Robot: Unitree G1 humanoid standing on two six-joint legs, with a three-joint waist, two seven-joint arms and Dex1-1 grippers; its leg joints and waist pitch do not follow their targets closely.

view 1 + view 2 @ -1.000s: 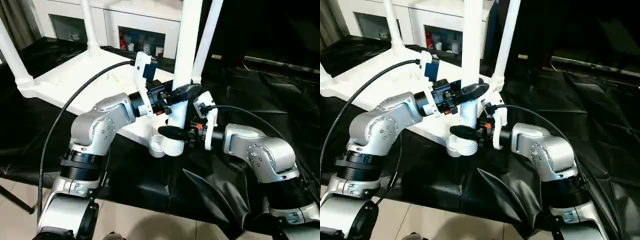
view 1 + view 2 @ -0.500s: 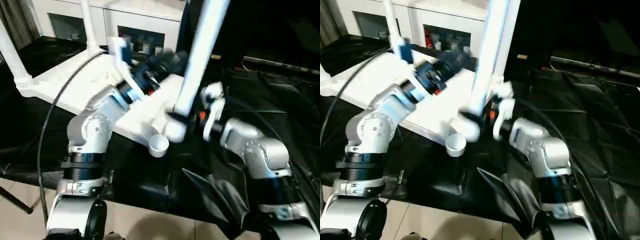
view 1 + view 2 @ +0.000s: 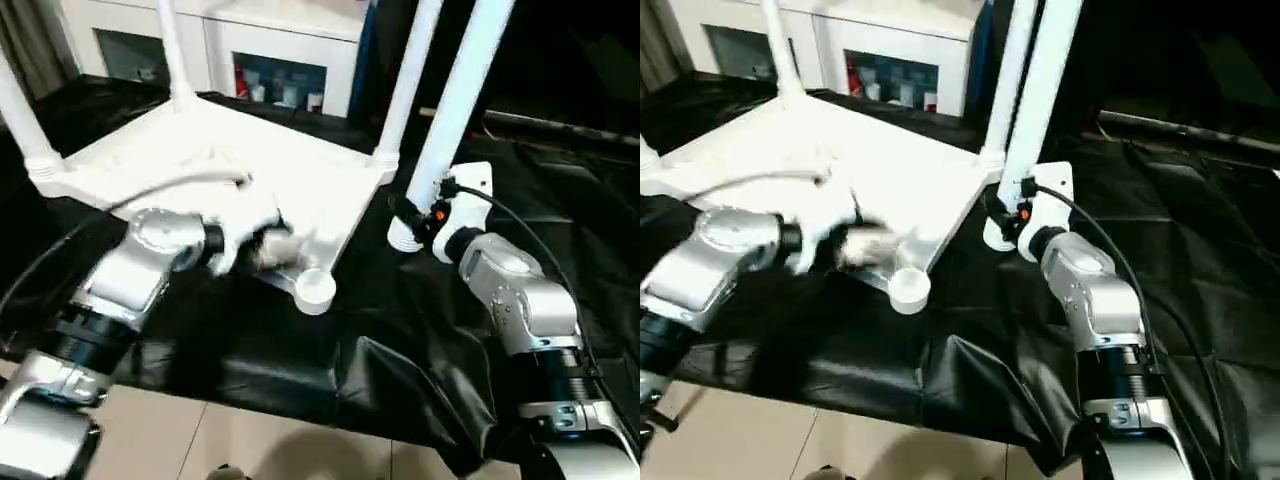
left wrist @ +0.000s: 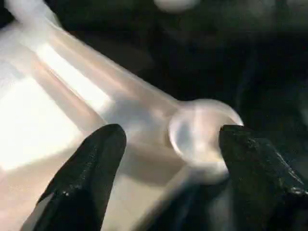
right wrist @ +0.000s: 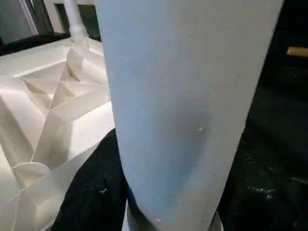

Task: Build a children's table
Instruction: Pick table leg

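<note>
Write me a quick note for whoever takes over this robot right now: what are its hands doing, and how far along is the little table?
Left gripper: open, holding nothing, at the empty corner socket.
Right gripper: shut on the fourth leg, near its thick end, upright beside the tabletop.
Tabletop: upside down on the black cloth.
Done: three legs stand in their sockets.
Left: bring the fourth leg over the empty near socket and seat it, then probably turn the table upright.
</note>
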